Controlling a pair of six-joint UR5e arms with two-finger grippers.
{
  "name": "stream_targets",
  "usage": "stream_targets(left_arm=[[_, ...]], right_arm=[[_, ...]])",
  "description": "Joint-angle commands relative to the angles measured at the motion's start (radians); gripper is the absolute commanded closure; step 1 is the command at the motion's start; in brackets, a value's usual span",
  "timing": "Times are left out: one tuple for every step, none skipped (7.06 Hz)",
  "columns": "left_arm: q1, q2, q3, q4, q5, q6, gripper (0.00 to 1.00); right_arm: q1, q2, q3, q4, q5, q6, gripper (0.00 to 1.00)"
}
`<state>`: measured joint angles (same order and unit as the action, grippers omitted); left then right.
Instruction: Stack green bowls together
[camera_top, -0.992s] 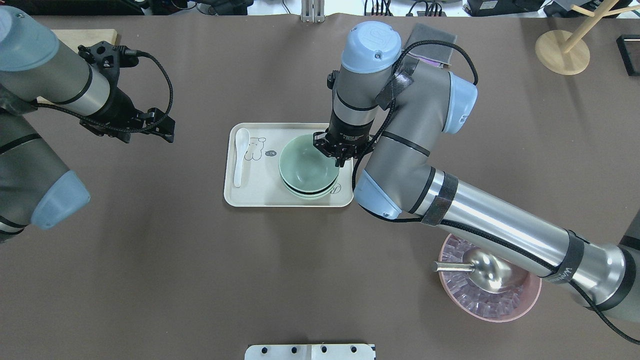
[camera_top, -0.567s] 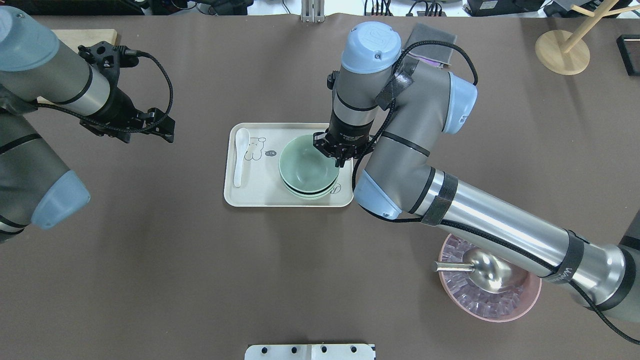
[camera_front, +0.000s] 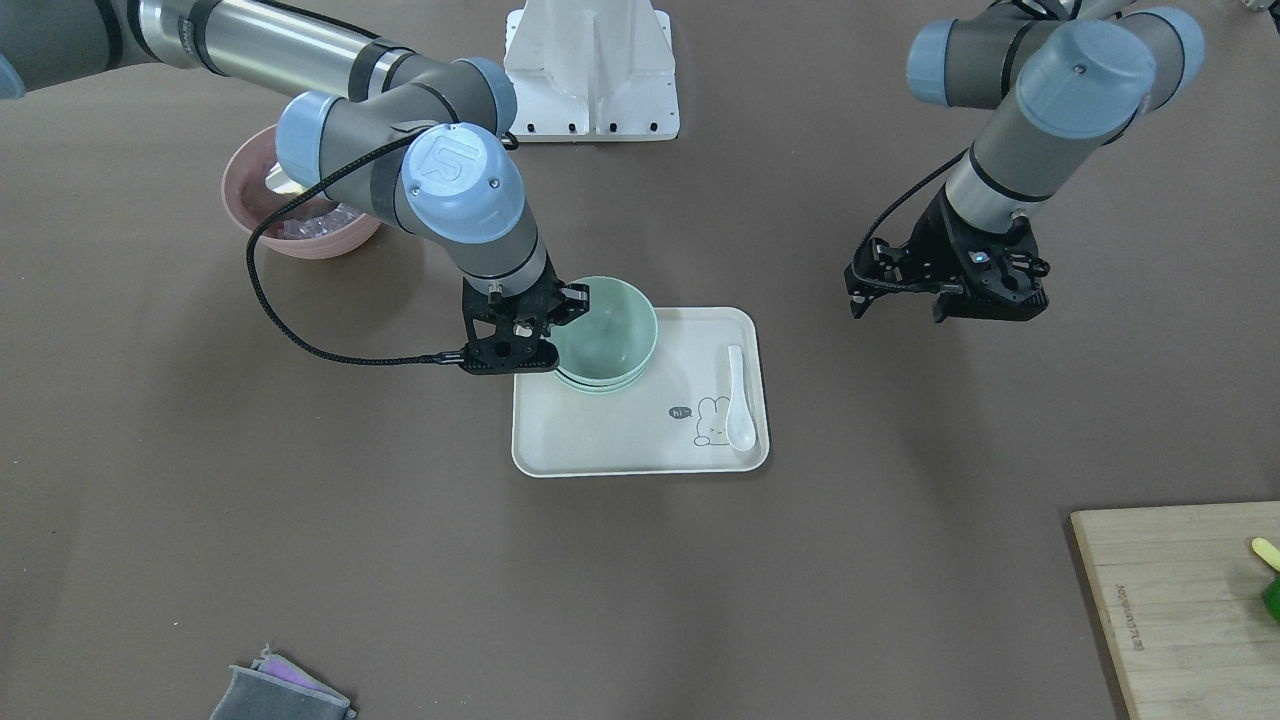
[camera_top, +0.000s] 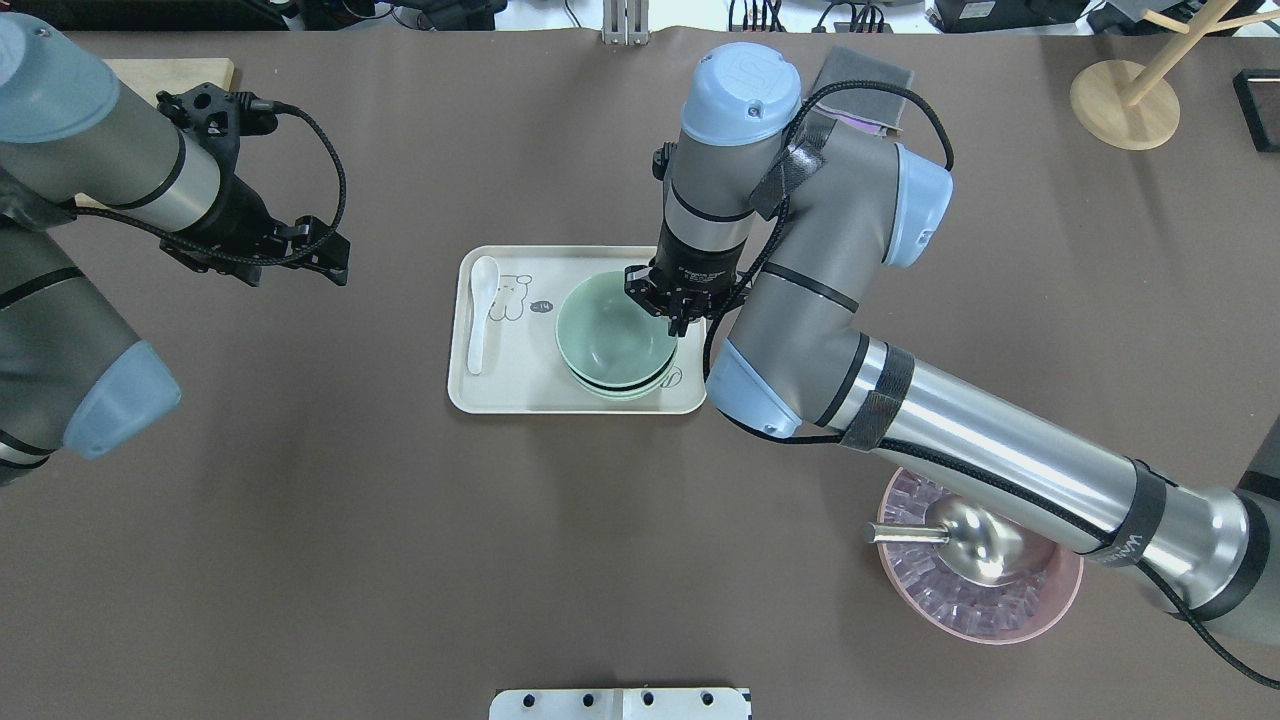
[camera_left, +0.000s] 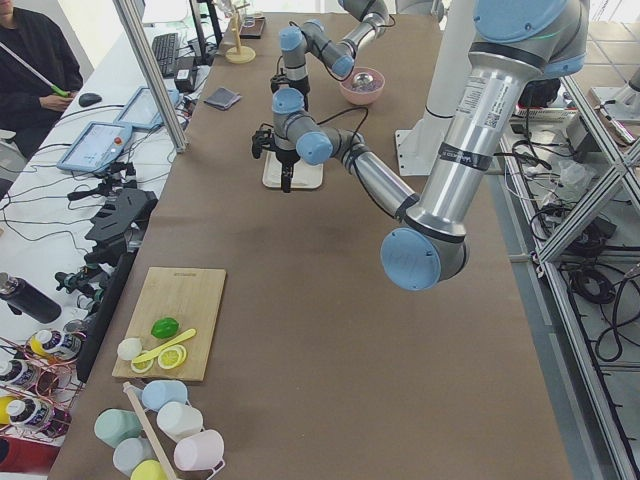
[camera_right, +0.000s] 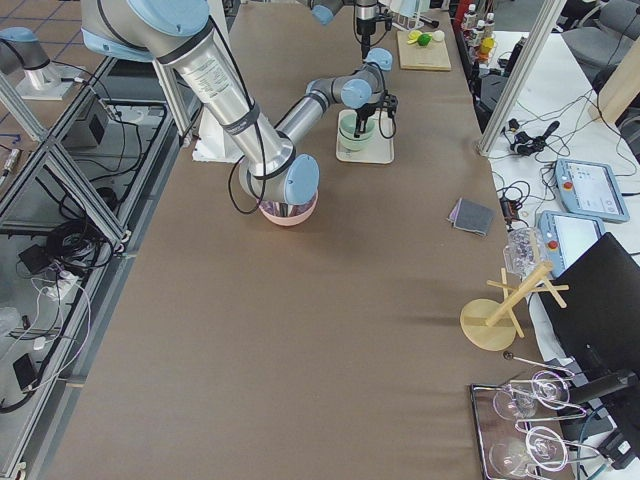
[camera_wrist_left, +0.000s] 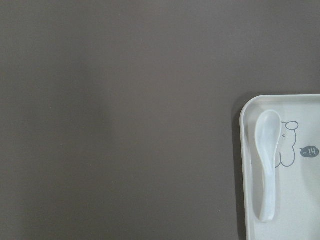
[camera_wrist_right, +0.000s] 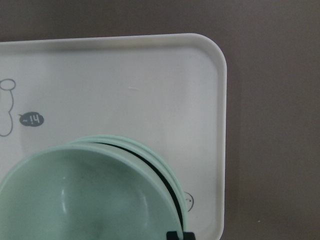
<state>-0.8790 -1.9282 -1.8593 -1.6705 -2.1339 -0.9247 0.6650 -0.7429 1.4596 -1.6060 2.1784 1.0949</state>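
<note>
Barely anything has shifted since a second ago: the right gripper (camera_top: 677, 318) and the top green bowl (camera_top: 610, 335) are still in about the same place. That gripper is clamped on the bowl's rim on the side away from the spoon. The bowl sits tilted in the two other green bowls (camera_top: 622, 389), with a dark gap showing between the rims. The stack stands at one end of the tray (camera_top: 520, 390), close to its edge. A speech bubble (camera_front: 680, 412) reading "hi" sits beside a rabbit drawing (camera_front: 710, 420). Brown table (camera_top: 400, 550) surrounds the tray. The left gripper (camera_top: 318, 258) hangs well apart; it is open.
</note>
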Motion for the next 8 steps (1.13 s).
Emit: stream_targets(left_arm=[[0.000,0.000,0.002,0.000,0.000,0.004,0.02],[0.000,0.000,0.002,0.000,0.000,0.004,0.02],[0.000,0.000,0.005,0.000,0.000,0.004,0.02],[0.000,0.000,0.005,0.000,0.000,0.006,0.02],[0.000,0.000,0.005,0.000,0.000,0.006,0.02],[0.000,-0.002,0.009,-0.002,0.000,0.006,0.02],[0.000,-0.002,0.009,-0.002,0.000,0.006,0.02],[0.000,-0.002,0.011,0.000,0.000,0.006,0.02]], right_arm=[[0.001,0.000,-0.008,0.000,0.009,-0.003,1.00],[0.001,0.002,-0.010,0.000,0.009,-0.003,1.00],[0.001,0.002,-0.010,0.000,0.009,-0.003,1.00],[0.001,0.002,-0.011,0.001,0.008,-0.003,1.00],[0.001,0.002,-0.016,0.003,0.008,-0.003,1.00],[0.001,0.000,-0.030,0.029,0.008,-0.003,1.00],[0.001,0.000,-0.038,0.043,0.008,-0.001,1.00],[0.001,0.002,-0.039,0.043,0.008,-0.001,1.00]])
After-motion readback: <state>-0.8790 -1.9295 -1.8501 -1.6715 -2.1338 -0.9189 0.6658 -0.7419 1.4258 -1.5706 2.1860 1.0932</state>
